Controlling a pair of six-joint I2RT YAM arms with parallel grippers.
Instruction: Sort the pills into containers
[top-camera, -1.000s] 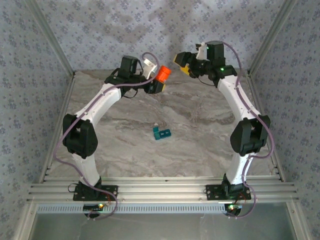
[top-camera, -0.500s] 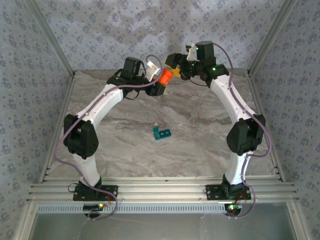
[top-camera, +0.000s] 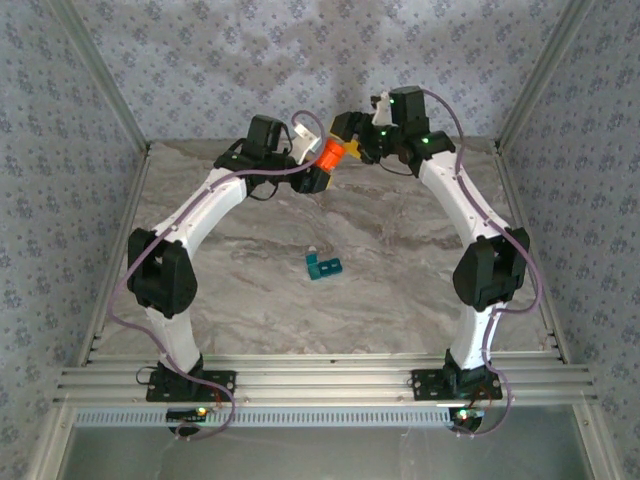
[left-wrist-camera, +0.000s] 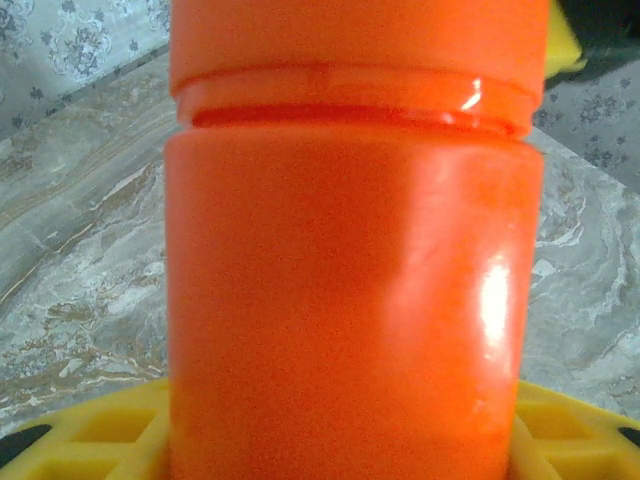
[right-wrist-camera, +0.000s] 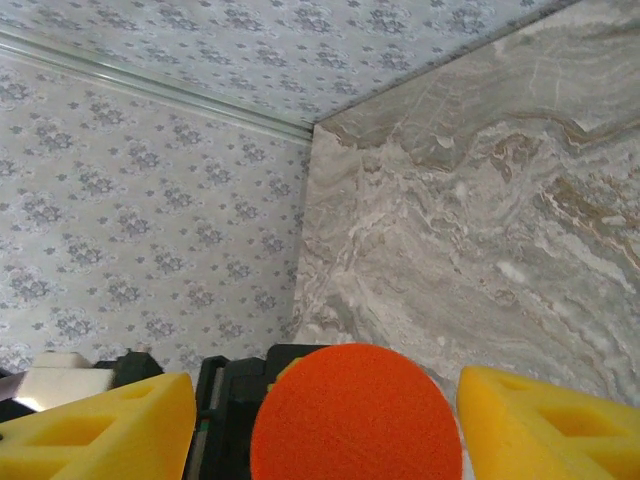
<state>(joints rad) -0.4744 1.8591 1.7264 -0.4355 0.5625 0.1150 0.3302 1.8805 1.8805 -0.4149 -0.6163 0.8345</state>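
**Gripping and straddling, high at the far end**

A grey-veined marble-look surface (top-camera: 400, 240) fills the floor of the enclosure, with pale floral-patterned walls (right-wrist-camera: 150, 150) on three sides. Two white-and-black arms rise from the near rail. The left arm (top-camera: 200, 215) and the right arm (top-camera: 470, 200) bend inward, and their tips meet above the far edge of the surface.

Between those tips is an orange cylindrical plastic pill bottle (top-camera: 327, 152), lifted off the surface and lying roughly on its side. Its cap end points toward the right arm. The left pincer (top-camera: 318, 165) is clenched on the bottle's body. In the left wrist view the orange wall (left-wrist-camera: 350, 300) stands very close to the lens, and the yellow fingers (left-wrist-camera: 100, 440) flank it at the bottom of the frame.

The right pincer (top-camera: 348, 145) is spread wide and straddles the cap end. In the right wrist view the round orange cap (right-wrist-camera: 355, 415) faces the lens between two yellow fingers (right-wrist-camera: 100, 420). A clear gap shows on the left side, while the right finger sits just beside the cap (whether it touches, I cannot tell). So that pincer is released and grasps nothing.

The teal plastic strip of joined square compartments (top-camera: 323, 266) lies on the surface near its middle. It is well apart from both pincers and nearer the arm bases than the bottle is. At least one lid appears to stand flipped up, though the strip is too small to show what is inside.
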